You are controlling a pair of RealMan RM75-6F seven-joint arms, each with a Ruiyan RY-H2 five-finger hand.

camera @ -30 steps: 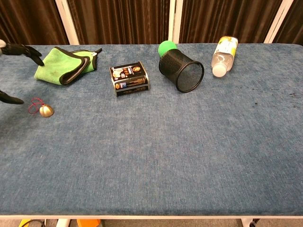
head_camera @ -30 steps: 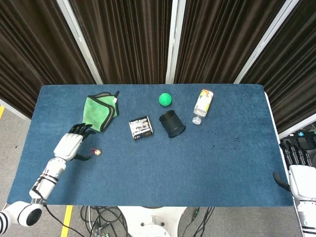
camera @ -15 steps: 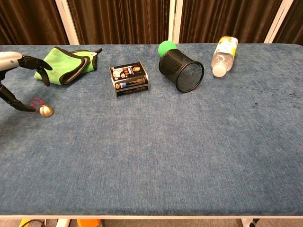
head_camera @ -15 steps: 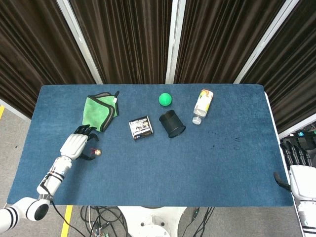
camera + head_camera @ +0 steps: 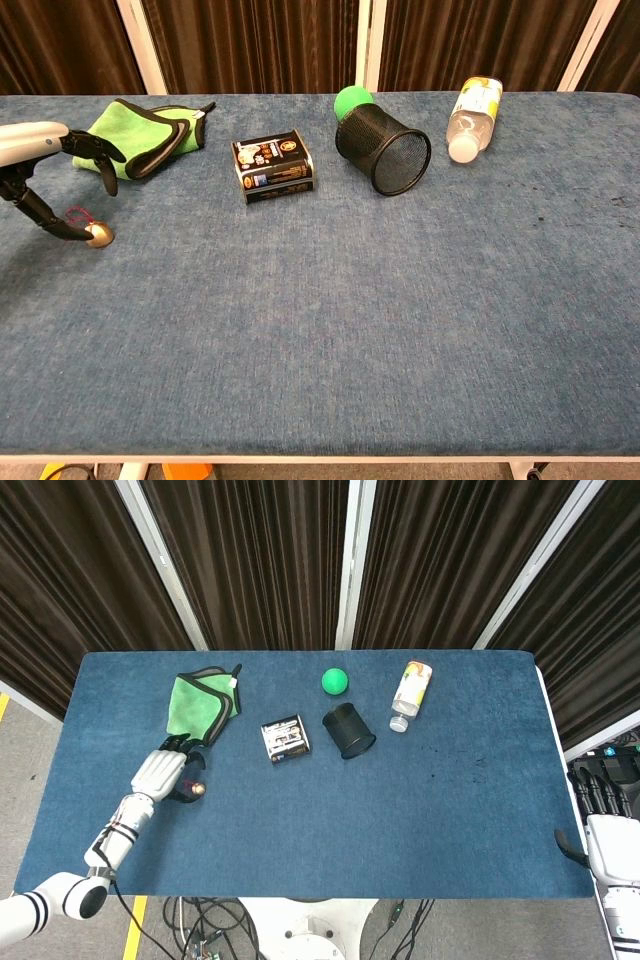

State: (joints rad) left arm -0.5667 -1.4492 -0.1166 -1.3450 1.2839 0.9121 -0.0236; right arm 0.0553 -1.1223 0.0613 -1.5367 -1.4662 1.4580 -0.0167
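A small gold bell [image 5: 198, 789] with a red string loop lies on the blue table [image 5: 420, 820] near its left side. My left hand [image 5: 160, 774] hovers just left of the bell [image 5: 97, 234], fingers spread above it. In the chest view the thumb tip of that left hand [image 5: 50, 165] reaches down to the string beside the bell, and nothing is gripped. My right hand [image 5: 602, 820] hangs off the table's right edge, fingers straight and holding nothing.
A folded green cloth [image 5: 200, 705] lies just beyond the left hand. Toward the middle sit a black tin [image 5: 286, 738], a black mesh cup [image 5: 348, 730] on its side, a green ball [image 5: 335, 681] and a lying water bottle [image 5: 410, 693].
My left hand has lowered to the bell, its thumb now down at the red string. The bell and the right hand have not moved.
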